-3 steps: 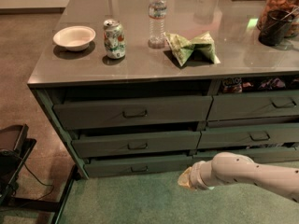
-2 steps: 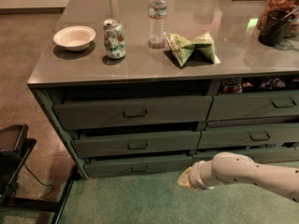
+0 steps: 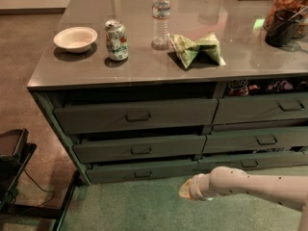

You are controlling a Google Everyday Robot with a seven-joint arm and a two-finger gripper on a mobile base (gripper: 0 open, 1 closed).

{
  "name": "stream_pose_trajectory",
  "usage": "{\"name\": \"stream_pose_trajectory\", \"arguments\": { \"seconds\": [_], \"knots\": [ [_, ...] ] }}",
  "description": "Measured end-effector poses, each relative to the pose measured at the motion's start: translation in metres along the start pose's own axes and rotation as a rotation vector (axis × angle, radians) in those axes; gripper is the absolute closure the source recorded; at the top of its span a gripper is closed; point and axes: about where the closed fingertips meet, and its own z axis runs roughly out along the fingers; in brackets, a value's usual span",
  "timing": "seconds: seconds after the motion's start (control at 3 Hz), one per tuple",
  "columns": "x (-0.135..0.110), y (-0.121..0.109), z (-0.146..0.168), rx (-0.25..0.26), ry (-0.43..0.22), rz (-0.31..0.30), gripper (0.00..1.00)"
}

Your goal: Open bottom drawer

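Note:
The bottom drawer (image 3: 120, 171) is the thin grey-green front at the foot of the left stack, just above the green carpet. Its small loop pull (image 3: 143, 174) sits at its centre. My arm comes in from the lower right, white and rounded. The gripper (image 3: 186, 189) is at its left tip, low over the carpet. It is just below the drawer's right end, apart from the pull and touching nothing I can see.
Two taller drawer fronts (image 3: 137, 116) sit above, and a neighbouring stack (image 3: 260, 139) is on the right. The counter holds a white bowl (image 3: 75, 38), a can (image 3: 117, 40), a water bottle (image 3: 161, 16) and a green bag (image 3: 195, 48). A dark stand (image 3: 12, 165) is at left.

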Motion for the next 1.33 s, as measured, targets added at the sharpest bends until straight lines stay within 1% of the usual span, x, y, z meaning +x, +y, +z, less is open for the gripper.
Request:
{"name": "stream_pose_trajectory", "arguments": {
  "seconds": [0.33,0.67,1.0,1.33],
  "knots": [
    [0.008,-0.009,0.051,-0.015,-0.058,-0.060,1.00],
    [0.005,-0.018,0.098,-0.045,-0.147,-0.090,1.00],
    [0.012,-0.037,0.108,-0.020,-0.156,-0.093,0.83],
    [0.011,-0.038,0.107,-0.018,-0.156,-0.092,0.60]
  ]
}}
